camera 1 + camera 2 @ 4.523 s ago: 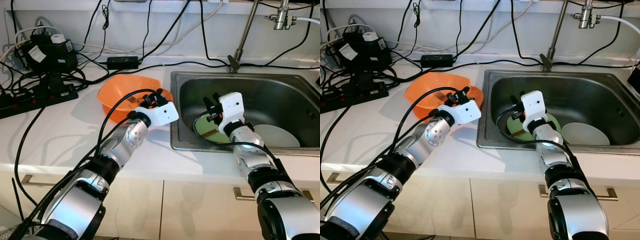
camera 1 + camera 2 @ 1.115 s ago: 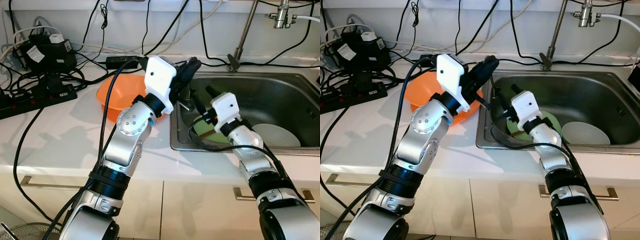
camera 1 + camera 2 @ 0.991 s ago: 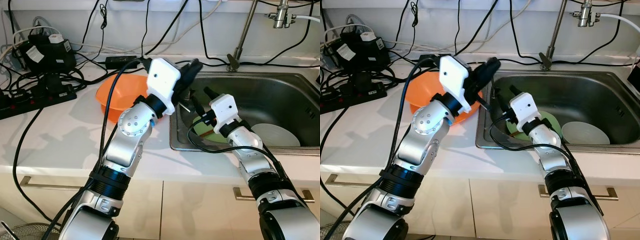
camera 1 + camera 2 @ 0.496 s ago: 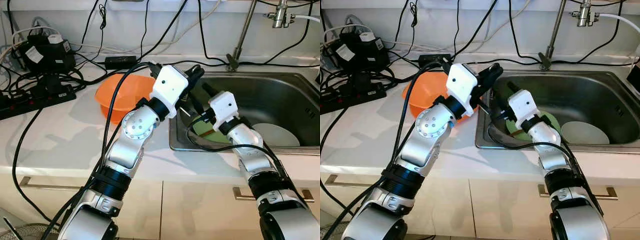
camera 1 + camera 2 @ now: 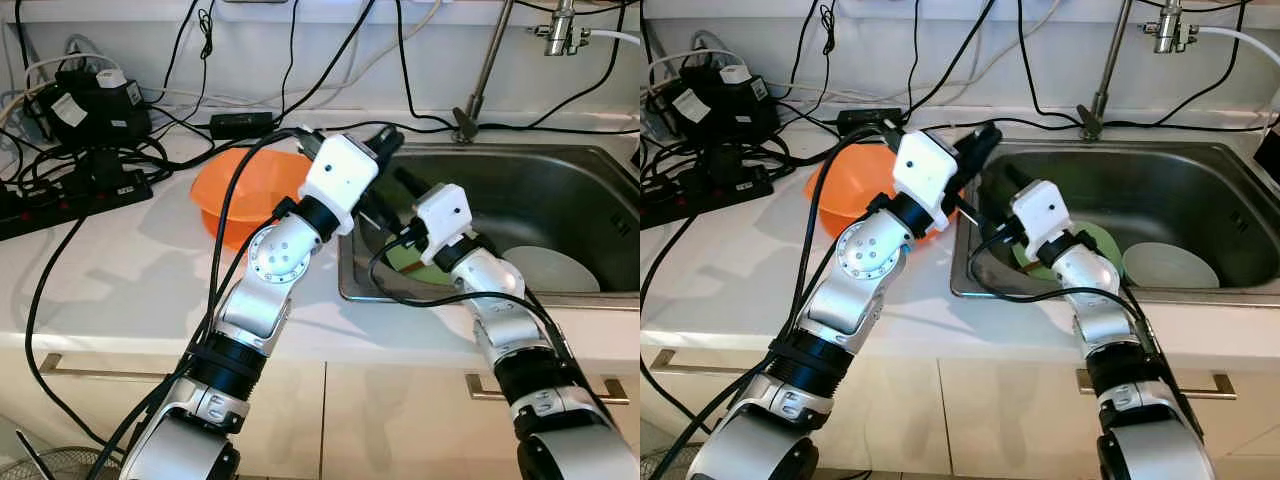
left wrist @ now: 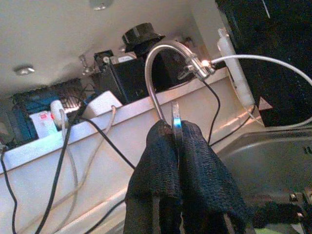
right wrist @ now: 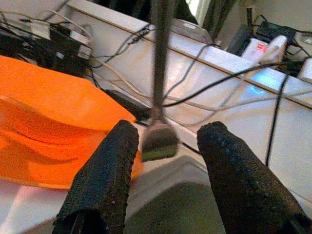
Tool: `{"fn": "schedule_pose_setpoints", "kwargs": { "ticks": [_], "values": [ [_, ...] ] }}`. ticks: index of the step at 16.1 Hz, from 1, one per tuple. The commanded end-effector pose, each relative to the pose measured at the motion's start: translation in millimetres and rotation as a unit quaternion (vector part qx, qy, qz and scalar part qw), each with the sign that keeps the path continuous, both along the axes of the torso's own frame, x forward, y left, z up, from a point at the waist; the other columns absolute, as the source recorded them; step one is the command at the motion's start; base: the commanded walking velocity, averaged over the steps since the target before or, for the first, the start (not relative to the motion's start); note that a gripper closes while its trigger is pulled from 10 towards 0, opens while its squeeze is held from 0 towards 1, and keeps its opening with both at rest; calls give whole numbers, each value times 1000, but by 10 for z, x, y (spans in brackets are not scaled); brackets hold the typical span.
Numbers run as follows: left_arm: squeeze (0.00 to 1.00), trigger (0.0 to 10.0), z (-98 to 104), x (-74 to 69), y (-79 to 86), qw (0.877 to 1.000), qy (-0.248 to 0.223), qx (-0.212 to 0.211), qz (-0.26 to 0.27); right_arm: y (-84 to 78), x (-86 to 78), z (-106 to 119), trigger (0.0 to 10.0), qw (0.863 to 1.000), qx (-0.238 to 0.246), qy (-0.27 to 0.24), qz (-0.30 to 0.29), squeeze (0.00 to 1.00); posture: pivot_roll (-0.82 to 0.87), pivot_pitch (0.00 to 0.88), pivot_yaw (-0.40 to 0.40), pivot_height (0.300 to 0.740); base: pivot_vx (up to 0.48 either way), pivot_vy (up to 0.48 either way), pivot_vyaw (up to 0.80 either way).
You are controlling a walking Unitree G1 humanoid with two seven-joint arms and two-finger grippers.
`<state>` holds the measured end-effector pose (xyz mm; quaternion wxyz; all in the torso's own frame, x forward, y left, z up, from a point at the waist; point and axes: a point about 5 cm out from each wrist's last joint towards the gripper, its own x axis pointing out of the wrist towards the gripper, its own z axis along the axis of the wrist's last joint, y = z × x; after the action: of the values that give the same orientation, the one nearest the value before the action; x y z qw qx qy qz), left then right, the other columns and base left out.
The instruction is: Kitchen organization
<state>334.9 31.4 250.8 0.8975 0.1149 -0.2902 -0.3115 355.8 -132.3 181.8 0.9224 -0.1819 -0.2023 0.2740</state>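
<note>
My left gripper [image 6: 176, 146] is clamped on a thin metal utensil [image 6: 176, 117] over the sink's [image 5: 560, 165] left edge, and my right gripper [image 7: 163, 146] waits spread around its hanging end [image 7: 158, 141]; I should close squarely on that end before the left lets go (a skewed pinch would likely twist it loose). The sink holds a green plate [image 5: 1102, 243] and a white plate [image 5: 1170, 266], while the orange bowl's [image 5: 240, 190] contents I cannot make out.

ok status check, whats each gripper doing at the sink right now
Left gripper shut on a metal utensil, held over the sink edge. Right gripper open, the utensil's end between its fingers. Orange bowl close beside; nothing blocking.
</note>
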Motion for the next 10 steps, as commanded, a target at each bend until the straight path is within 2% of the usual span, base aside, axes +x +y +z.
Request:
{"fn": "schedule_pose_setpoints", "kwargs": {
  "ticks": [1,5,10],
  "values": [
    [0,10000,112,10,-4,1000,-20,-9,1,33,-16,31,10000,1000,8,0,15,0,10,0,56,740,0,0,0],
    [0,10000,103,9,-23,1000,-11,-23,-12,33,-23,69,10000,1000,17,-1,17,0,7,0,56,740,0,0,0],
    [0,10000,77,-5,-41,996,33,-60,-50,-13,21,129,10000,999,26,-13,-18,0,9,0,55,740,0,0,0]
  ]
}}
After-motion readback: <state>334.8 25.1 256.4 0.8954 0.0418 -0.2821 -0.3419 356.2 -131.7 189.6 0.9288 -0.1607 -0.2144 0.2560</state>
